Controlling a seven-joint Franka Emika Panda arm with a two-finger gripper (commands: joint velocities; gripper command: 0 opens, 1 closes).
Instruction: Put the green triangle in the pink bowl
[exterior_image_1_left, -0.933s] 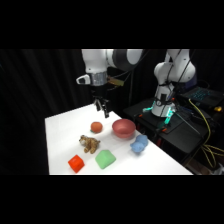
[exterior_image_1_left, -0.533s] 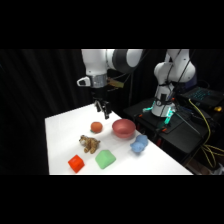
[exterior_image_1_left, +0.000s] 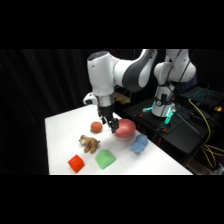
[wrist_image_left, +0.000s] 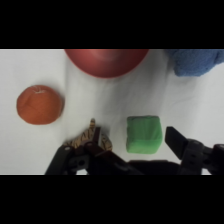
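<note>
Green triangle (exterior_image_1_left: 105, 159): it is seen lying flat on the white table (exterior_image_1_left: 60, 135), near the front edge, well apart from the gripper in the side view. In the wrist view the green triangle (wrist_image_left: 144, 133) is seen between the two fingers and touched by neither.
Red block (exterior_image_1_left: 76, 163): it is placed at the front left corner of the table, just beside the green triangle on its left.
Striped toy animal (exterior_image_1_left: 90, 144): it is set behind the red block and the green triangle, near the table's middle. In the wrist view it is partly covered by the left finger (wrist_image_left: 95, 145).
Orange ball (exterior_image_1_left: 96, 127): it is placed behind the toy animal, just left of the gripper.
Gripper (exterior_image_1_left: 108, 122): it is held above the table between the orange ball and the pink bowl. The fingers are spread apart and nothing is held between them.
Pink bowl (exterior_image_1_left: 124, 129): it is set toward the right edge, just right of the gripper.
Blue lumpy object (exterior_image_1_left: 139, 144): it is placed at the right edge, in front of the pink bowl.
</note>
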